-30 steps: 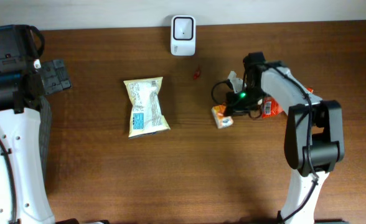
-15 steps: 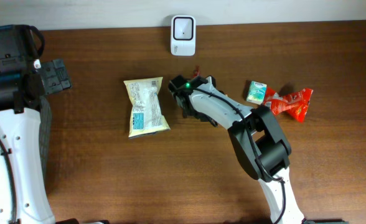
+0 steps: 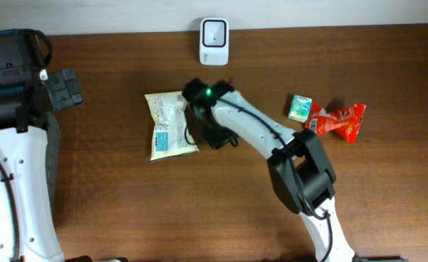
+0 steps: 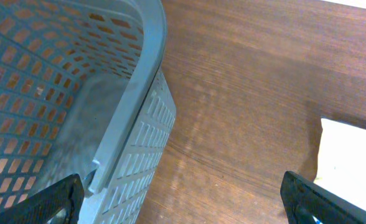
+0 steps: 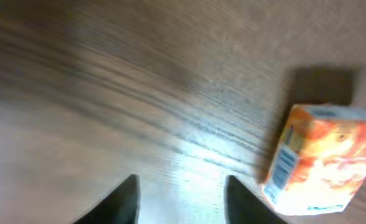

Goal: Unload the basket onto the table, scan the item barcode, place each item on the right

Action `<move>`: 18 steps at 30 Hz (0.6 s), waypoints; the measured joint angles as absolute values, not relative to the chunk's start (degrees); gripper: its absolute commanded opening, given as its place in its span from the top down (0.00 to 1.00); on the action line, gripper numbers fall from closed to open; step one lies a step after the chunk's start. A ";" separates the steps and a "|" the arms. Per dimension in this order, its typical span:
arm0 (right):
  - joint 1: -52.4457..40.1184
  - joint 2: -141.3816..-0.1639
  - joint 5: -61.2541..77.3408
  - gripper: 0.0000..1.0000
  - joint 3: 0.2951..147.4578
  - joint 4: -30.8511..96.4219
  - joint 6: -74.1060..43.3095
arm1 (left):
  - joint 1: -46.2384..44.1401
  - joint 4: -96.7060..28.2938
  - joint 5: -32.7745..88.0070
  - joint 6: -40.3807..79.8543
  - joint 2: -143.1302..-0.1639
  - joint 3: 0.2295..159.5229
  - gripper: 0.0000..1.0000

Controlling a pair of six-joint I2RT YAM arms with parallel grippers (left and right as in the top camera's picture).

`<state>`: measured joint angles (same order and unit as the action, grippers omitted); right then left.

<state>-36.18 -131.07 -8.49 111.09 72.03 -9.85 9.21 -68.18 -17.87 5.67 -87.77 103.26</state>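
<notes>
The right hand (image 5: 182, 186) hovers over the bare desk (image 5: 108, 93), fingers partly apart and empty. The orange carton (image 5: 320, 158) lies just beside it, lower right of the wrist view. The task seems to be between items. The next move calls for closing the fingers beside the orange carton.

My wooden table (image 3: 127, 211) is dark brown with streaked grain. The flat pillow-shaped snack bag (image 3: 169, 125) is pale yellow with a blue-grey printed panel. The small cardboard carton (image 5: 323, 158) is orange, with blue bars on one side. The little box (image 3: 299, 108) is green and white, and the crinkled foil wrapper (image 3: 339, 121) is red. My plastic lattice basket (image 4: 149, 74) is grey, and the boxy scanner (image 3: 214, 32) is white.
</notes>
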 measured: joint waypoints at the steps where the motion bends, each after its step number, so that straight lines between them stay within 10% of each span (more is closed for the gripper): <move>1: -35.24 -130.85 -7.53 0.49 112.53 72.20 -9.13 | 9.21 -68.18 -17.87 5.67 -87.77 103.26 0.01; 10: -8.03 -130.21 17.06 0.49 113.84 74.06 7.77 | 9.21 -68.23 -17.87 5.67 -87.77 103.26 0.01; 18: -5.45 -130.15 24.12 0.57 102.10 65.30 12.49 | 9.21 -68.23 -17.87 5.67 -87.77 103.26 0.01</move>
<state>-5.45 -130.15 24.12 102.10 65.30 12.49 9.21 -68.23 -17.87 5.67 -87.77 103.26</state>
